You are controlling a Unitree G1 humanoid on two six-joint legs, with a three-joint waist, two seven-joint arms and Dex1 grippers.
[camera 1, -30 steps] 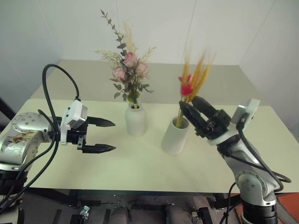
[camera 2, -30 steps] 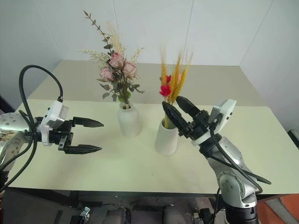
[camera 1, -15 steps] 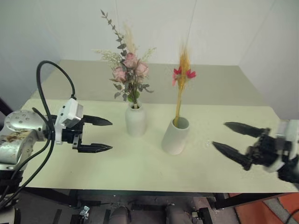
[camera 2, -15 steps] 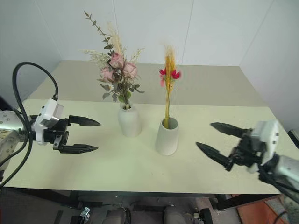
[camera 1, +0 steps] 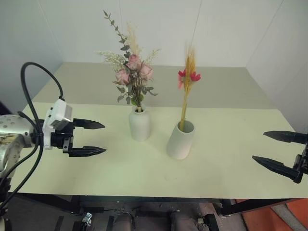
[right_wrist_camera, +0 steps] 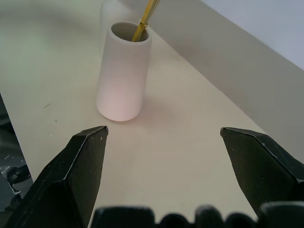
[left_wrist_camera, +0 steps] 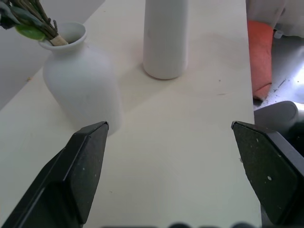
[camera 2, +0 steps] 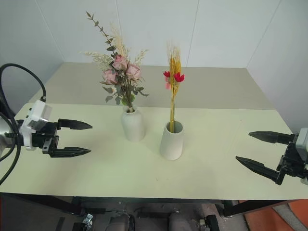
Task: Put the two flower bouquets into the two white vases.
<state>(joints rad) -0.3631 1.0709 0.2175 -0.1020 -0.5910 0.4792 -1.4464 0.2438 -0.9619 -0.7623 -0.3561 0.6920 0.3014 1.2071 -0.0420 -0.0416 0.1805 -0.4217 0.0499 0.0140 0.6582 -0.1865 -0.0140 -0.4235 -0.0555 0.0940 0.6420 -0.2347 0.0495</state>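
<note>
The bushy bouquet of pink roses stands in the bottle-shaped white vase at mid-table. The thin bunch of straw-yellow stems with red-pink flowers leans in the wide-mouthed cylinder vase just to its right. My left gripper hovers open and empty to the left of the bottle vase, pointing toward it. Far to the right, near the table's edge, my right gripper is open and empty, well apart from the cylinder vase.
The pale table has bare surface on both sides of the vases and in front of them. White walls close in behind and at the right. An orange object lies on the floor past the table's right end.
My right gripper let go of the yellow stems, drew away from the cylinder vase to the right and toward the front, and turned. The stems now stand steadier in the vase. The left gripper drifted slightly left.
</note>
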